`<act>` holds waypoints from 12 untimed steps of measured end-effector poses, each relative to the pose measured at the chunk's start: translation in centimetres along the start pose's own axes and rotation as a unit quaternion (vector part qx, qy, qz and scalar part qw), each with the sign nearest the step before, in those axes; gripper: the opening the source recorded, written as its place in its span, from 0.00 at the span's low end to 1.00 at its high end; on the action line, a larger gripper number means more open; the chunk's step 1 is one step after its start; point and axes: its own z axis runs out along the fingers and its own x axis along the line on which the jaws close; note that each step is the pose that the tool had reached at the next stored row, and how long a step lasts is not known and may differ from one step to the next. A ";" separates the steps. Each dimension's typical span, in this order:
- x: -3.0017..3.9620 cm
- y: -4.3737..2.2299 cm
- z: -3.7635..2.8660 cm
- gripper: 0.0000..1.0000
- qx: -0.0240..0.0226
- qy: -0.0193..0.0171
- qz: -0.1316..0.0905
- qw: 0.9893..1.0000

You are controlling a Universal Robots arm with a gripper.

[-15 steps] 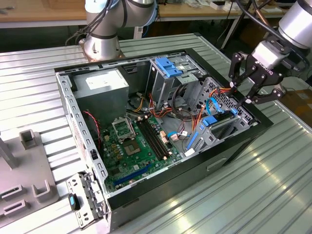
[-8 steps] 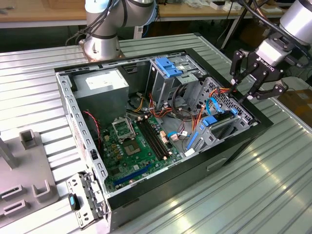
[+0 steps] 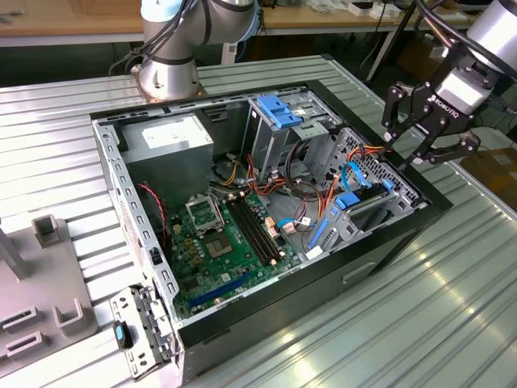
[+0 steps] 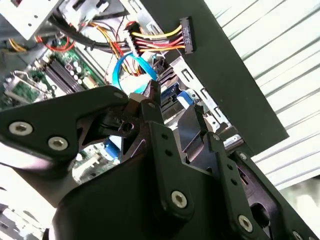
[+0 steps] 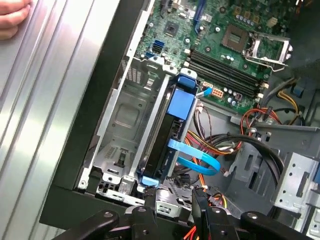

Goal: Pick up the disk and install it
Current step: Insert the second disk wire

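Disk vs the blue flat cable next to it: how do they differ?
The disk is a dark rigid slab with blue rails, standing on edge in the drive cage; the blue flat cable is a thin ribbon, all blue. The disk runs straight; the cable loops loose beside it. Both show bright blue.

My exterior view looks down at a slant from well back, taking in the whole open computer case [image 3: 380, 250]. Both wrist views sit close, looking past the gripper [image 5: 172, 200] into that case; they share its blue cable [image 5: 197, 160] and motherboard [image 5: 225, 45].
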 end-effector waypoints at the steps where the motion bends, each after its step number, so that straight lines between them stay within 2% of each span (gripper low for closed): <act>1: 0.08 -0.21 -0.02 0.42 -0.001 0.000 -0.007 1.000; 3: 0.21 -0.55 -0.04 0.42 -0.002 0.000 -0.014 1.000; 8: 0.84 -2.38 -0.11 0.42 -0.005 0.000 -0.041 0.999; 12: 0.74 -2.57 -0.10 0.42 -0.005 0.000 -0.044 0.999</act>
